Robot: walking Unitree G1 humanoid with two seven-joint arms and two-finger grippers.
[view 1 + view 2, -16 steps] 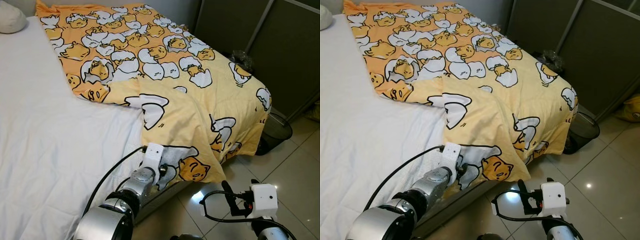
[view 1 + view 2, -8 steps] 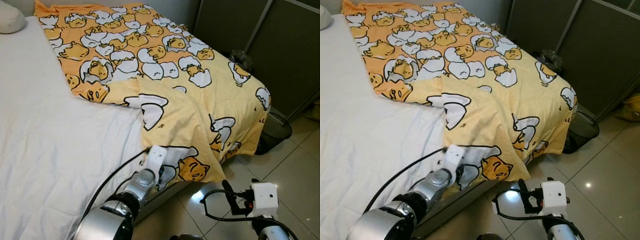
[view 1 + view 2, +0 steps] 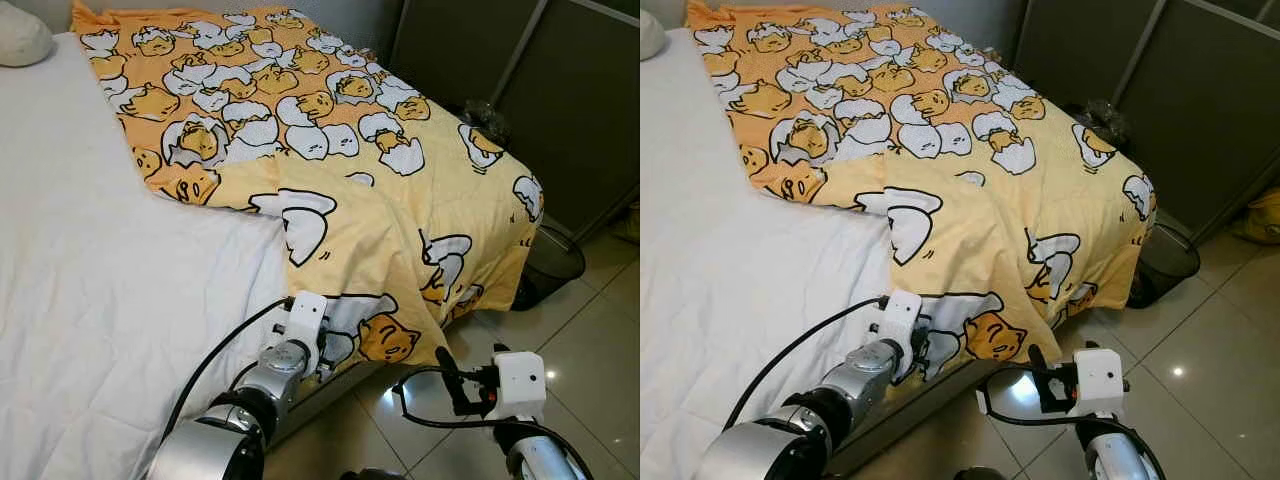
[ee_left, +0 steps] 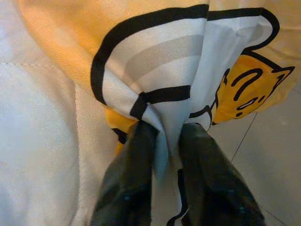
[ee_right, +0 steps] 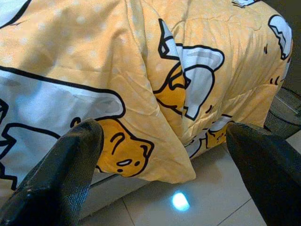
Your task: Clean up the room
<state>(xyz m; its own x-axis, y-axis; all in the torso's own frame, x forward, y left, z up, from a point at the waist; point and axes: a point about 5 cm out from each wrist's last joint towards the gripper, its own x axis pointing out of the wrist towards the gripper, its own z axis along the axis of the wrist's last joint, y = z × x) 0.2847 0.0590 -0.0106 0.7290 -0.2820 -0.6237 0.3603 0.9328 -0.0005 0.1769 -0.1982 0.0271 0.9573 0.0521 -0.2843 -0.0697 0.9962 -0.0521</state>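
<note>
A yellow blanket (image 3: pixel 330 130) printed with cartoon eggs covers the right half of a white bed (image 3: pixel 100 290) and hangs over its near corner. My left gripper (image 3: pixel 322 352) is at the blanket's hanging lower edge, shut on a pinched fold of blanket (image 4: pixel 160 94) between its black fingers (image 4: pixel 134 165). My right gripper (image 3: pixel 447 376) hovers open over the floor, just right of the hanging corner. In its wrist view the wide-apart fingers (image 5: pixel 61 174) frame the draped blanket (image 5: pixel 155 70).
A pale pillow (image 3: pixel 18 35) lies at the bed's far left. A black mesh wastebasket (image 3: pixel 552 262) stands by the bed's right side, in front of dark closet doors (image 3: pixel 570 100). Glossy floor tiles (image 3: pixel 590 350) lie to the right.
My right gripper has shifted a little left and up, closer to the blanket's hanging corner. The left gripper keeps its hold on the blanket edge, nearly in place.
</note>
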